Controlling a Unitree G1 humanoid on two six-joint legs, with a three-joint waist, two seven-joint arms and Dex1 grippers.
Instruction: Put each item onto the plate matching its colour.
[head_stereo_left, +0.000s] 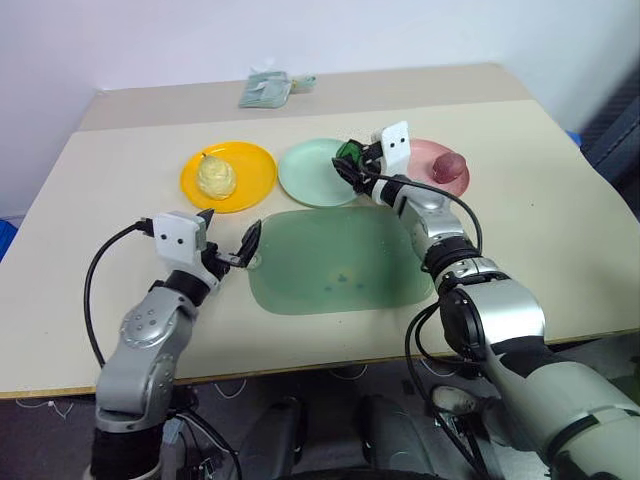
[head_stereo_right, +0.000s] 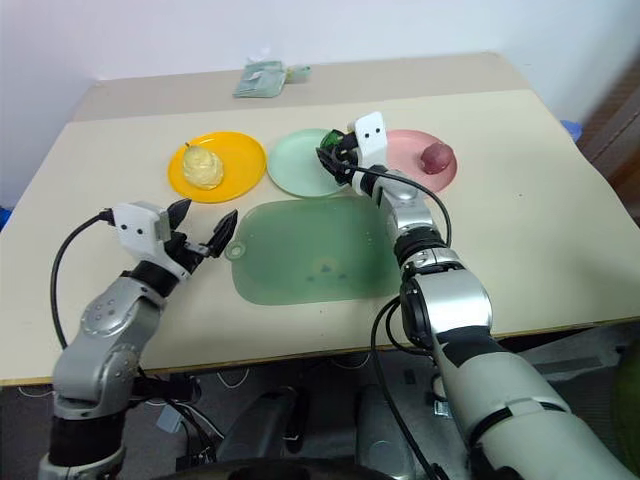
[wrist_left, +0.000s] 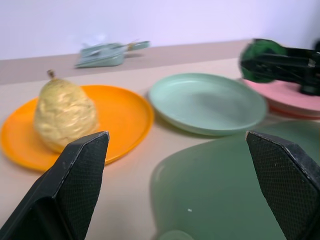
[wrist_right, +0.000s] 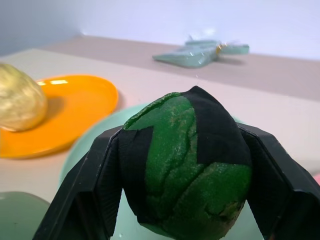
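Head views, both eyes: the right end effector (head_stereo_left: 347, 163) is clamping the green-and-black toy (head_stereo_left: 349, 152) between its two fingers and is holding it in the air over the near-right rim of the mint green plate (head_stereo_left: 310, 172). Just to that end effector's right, the pink plate (head_stereo_left: 428, 152) is carrying the maroon toy (head_stereo_left: 449, 166). To its left, past the green plate, the orange plate (head_stereo_left: 250, 172) is carrying the pale yellow pear (head_stereo_left: 215, 178). The left end effector (head_stereo_left: 229, 240) is hanging low over the beige surface (head_stereo_left: 90, 230) with its fingers spread apart and nothing between them. The tabbed corner of the translucent green mat (head_stereo_left: 340, 262) is lying just beside its right finger; I cannot tell whether the two are touching. A pale green packet (head_stereo_left: 265, 90) is lying at the far side of the surface, well beyond both end effectors.

Left wrist view: the two black fingers (wrist_left: 80, 165) are standing wide apart. Ahead of them the mat's rounded corner is lying closest, with the pear on the orange plate beyond one finger and the mint green plate straight ahead. The other end effector, gripping the green toy, is showing over the pink plate's edge.

Right wrist view: the fingers (wrist_right: 95, 185) are pressing on both sides of the green-and-black toy. The mint green plate is lying directly under and ahead of it, the orange plate with the pear off to one side, and the packet far ahead.
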